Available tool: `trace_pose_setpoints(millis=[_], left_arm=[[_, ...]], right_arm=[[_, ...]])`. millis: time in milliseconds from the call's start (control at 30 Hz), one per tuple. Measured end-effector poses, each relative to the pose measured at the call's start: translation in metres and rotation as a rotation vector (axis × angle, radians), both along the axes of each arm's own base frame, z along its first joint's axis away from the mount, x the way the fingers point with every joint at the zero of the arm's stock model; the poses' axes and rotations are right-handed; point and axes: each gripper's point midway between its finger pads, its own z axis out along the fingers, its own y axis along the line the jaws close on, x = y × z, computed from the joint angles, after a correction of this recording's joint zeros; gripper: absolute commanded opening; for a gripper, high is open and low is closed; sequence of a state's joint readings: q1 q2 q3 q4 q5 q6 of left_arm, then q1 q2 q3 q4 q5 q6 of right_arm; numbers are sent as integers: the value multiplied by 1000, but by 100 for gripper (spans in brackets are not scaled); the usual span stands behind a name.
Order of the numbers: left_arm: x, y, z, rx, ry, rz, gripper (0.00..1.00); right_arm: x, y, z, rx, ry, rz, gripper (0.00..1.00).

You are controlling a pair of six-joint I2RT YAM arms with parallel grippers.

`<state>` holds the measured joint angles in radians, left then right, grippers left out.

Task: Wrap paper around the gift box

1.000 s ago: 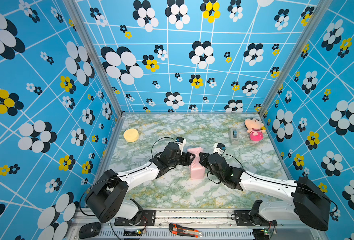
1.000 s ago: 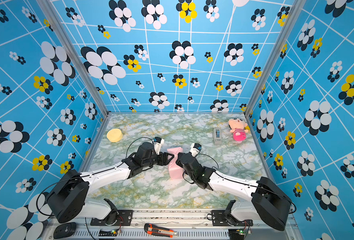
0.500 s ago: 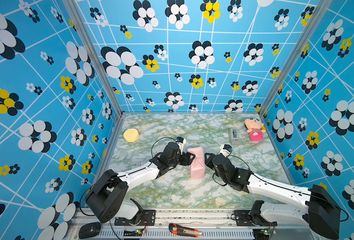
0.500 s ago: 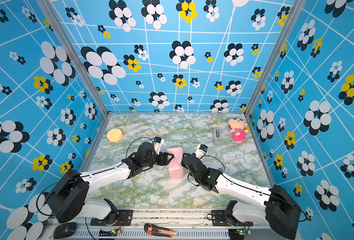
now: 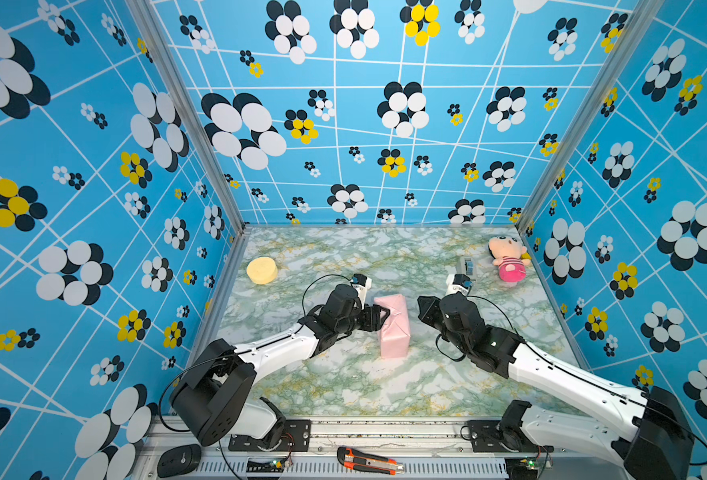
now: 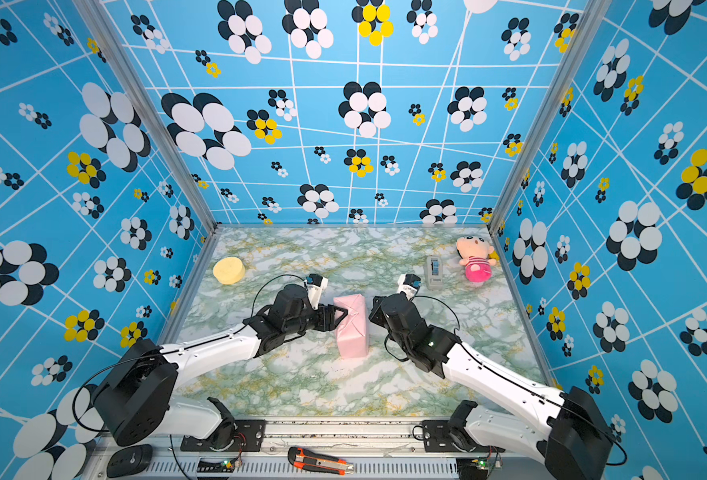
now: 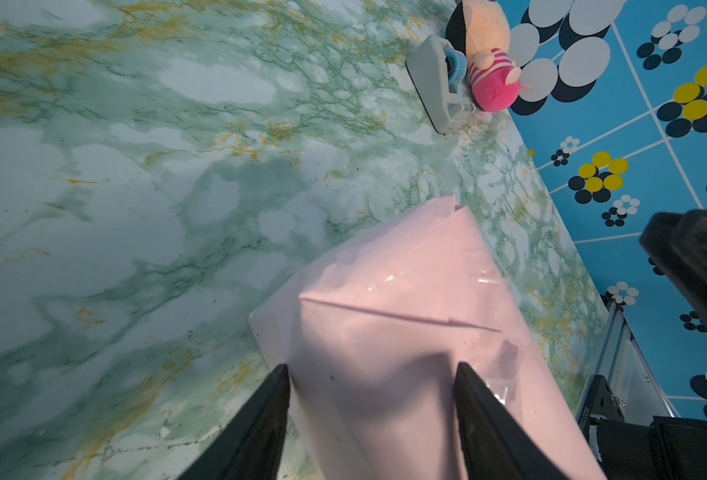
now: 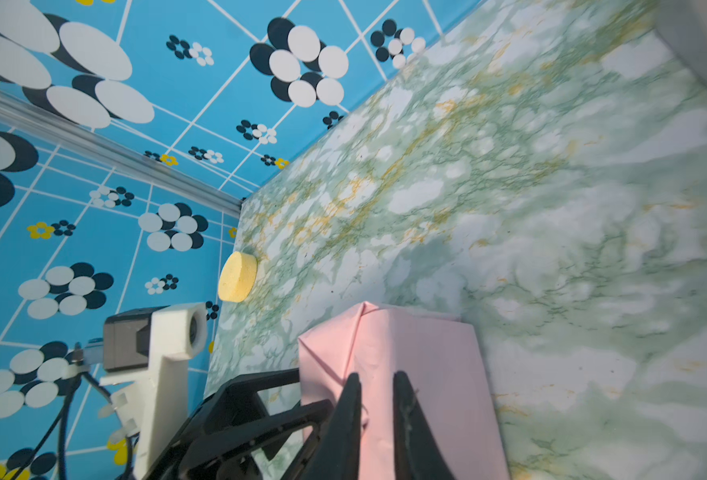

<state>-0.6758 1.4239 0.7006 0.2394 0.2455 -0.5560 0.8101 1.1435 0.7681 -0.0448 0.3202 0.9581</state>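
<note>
Walls: bright blue, crossed by thin white lines, scattered with flowers of white ovals on black and smaller yellow ones on black.

Table: pale green-and-white marbling, darker green veins, ochre streaks.

Paper, centre: plain pale pink, no print.

Disc, 10 o'clock: pale yellow, plain.

Plush doll, 2 o'clock: peach face, dark hair, pink-and-white striped top, hot pink below.

Tape dispenser, just beside doll: grey, blue roll.

Left arm and right arm: white shells, black joints, black jaws.

Utility knife, 6 o'clock, on front rail: orange and black.
</note>
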Motion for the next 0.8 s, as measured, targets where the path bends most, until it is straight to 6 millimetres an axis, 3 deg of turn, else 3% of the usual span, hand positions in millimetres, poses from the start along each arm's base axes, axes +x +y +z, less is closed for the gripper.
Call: trace_pose_setpoints(millis=[167, 300, 567, 800], left_arm=[[0, 0, 0, 1, -2, -1, 63], [0, 0, 0, 1, -2, -1, 63], [0, 0, 0, 2, -2, -1, 63], [0, 0, 0, 3, -3, 1, 63]], right_arm=[[10, 42, 6, -6, 26, 149, 0], [10, 60, -5, -11, 71, 228, 0], [13, 55, -44, -33, 202, 234, 0], [10, 46, -55, -39, 263, 208, 0]])
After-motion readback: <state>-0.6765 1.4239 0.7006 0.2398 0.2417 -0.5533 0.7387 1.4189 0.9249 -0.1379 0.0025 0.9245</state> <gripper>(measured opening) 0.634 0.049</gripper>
